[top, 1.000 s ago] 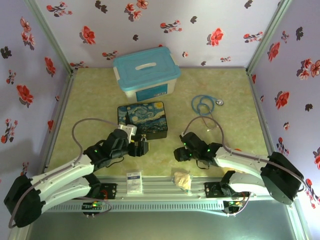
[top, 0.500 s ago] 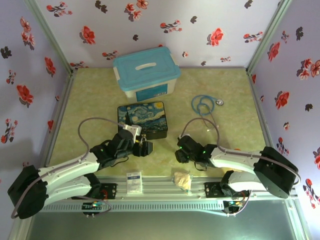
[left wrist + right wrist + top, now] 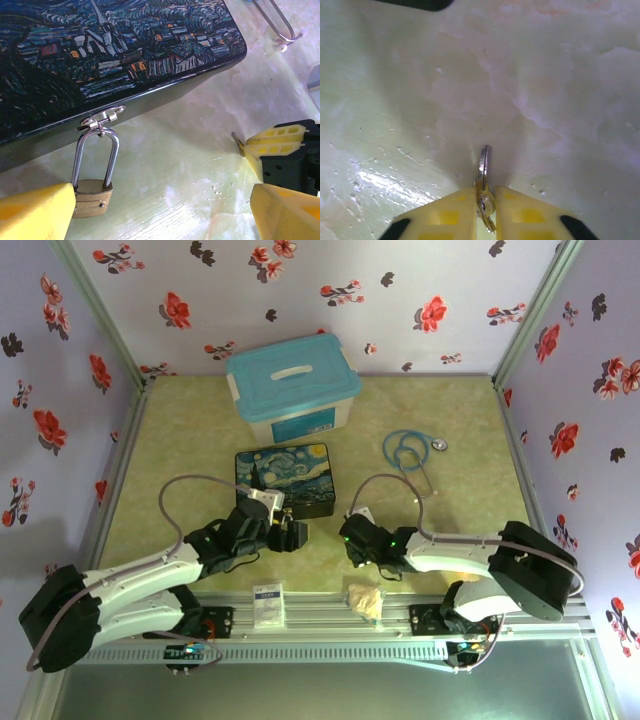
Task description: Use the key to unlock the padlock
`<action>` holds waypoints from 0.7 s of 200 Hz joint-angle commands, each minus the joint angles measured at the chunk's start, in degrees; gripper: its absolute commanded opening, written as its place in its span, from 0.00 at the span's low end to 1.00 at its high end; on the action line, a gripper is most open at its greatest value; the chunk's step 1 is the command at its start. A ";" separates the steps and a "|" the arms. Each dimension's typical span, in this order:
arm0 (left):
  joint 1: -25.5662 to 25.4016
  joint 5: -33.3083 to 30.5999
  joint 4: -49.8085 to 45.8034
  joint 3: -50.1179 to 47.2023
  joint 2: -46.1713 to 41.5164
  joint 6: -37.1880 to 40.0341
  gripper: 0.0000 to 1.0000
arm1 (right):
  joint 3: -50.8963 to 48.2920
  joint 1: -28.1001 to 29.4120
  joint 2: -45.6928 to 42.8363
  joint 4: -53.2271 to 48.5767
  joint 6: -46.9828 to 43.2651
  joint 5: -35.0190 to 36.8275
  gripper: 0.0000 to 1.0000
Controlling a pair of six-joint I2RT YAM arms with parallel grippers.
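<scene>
- The padlock [image 3: 91, 197] is hanging by its silvery shackle [image 3: 95, 155] from the metal clasp [image 3: 103, 116] on the front wall of the starry-night box [image 3: 115, 55]. Its brass body is lying on the tabletop [image 3: 170, 170] just in front of the box.
- The left end effector [image 3: 160, 215] is hovering low in front of that wall with its jaws standing wide apart, gripping nothing. One yellow finger [image 3: 35, 212] is overlapping the padlock's lower corner in the left wrist view (whether it is touching the brass, I cannot tell).
- The right end effector [image 3: 485, 202] is clamping the key [image 3: 483, 161] between its closed tips. The thin blade is sticking out past them and pointing at the tabletop, either just above the surface or on it.
- In the left wrist view the key-bearing tips are sitting off to the right of the padlock, apart from it, with bare tabletop lying between the two.
- In the top view both arms are reaching inward near the front edge of the box, with the end effectors facing each other.
- A blue stethoscope [image 3: 408, 452] is lying farther back on the right, and a blue-lidded bin [image 3: 292, 390] is standing behind the box.
- A small white card [image 3: 268, 605] and a crumpled pale object [image 3: 365, 598] are resting at the near edge.
</scene>
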 commanded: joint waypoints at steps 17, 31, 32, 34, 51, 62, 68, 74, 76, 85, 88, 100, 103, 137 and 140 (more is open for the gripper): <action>-0.46 -1.10 2.86 2.08 0.65 -0.78 0.91 | -2.75 0.80 0.82 0.35 2.16 -3.58 0.00; -0.54 -0.57 3.85 2.50 0.83 -1.00 0.90 | -3.60 0.53 -1.23 2.30 1.83 -4.08 0.00; -0.59 -0.49 3.99 2.54 0.83 -1.05 0.90 | -3.68 0.49 -1.39 2.46 1.79 -4.13 0.00; -0.56 -0.50 4.24 2.57 0.81 -1.13 0.90 | -3.74 0.31 -1.67 2.67 1.75 -4.28 0.00; -0.64 0.93 6.77 2.67 1.08 -2.07 0.88 | -4.86 -1.37 -4.76 4.01 1.13 -5.96 0.00; -0.64 1.89 8.58 2.68 1.50 -3.11 0.86 | -5.76 -2.74 -7.16 4.84 0.72 -7.17 0.00; -0.64 2.41 9.74 2.79 1.77 -3.56 0.86 | -6.23 -3.53 -8.48 5.30 0.27 -7.86 0.00; -0.64 2.92 10.59 2.70 2.16 -4.17 0.86 | -6.65 -4.00 -9.90 5.67 -0.13 -8.28 0.00; -0.64 3.06 10.99 2.70 2.26 -4.41 0.85 | -6.86 -4.17 -10.36 5.76 -0.29 -8.30 0.00; -0.68 3.66 12.56 2.63 2.86 -5.39 0.85 | -7.38 -4.78 -12.26 5.80 -1.06 -8.61 0.00; -0.70 3.85 13.08 2.62 3.05 -5.83 0.85 | -7.45 -5.03 -12.71 5.79 -1.28 -8.67 0.00; -0.72 4.67 15.70 2.28 3.88 -7.19 0.84 | -7.72 -5.73 -15.03 5.34 -2.08 -8.84 0.00; -0.72 4.84 16.40 2.13 4.19 -7.62 0.84 | -7.83 -5.95 -15.52 5.17 -2.19 -8.83 0.00; -0.98 5.15 22.49 0.76 5.59 -15.64 0.78 | -8.65 -6.88 -20.02 6.28 -2.37 -9.37 0.00; -1.07 4.98 22.83 0.70 5.58 -16.21 0.78 | -8.67 -6.85 -20.33 6.49 -2.30 -9.37 0.00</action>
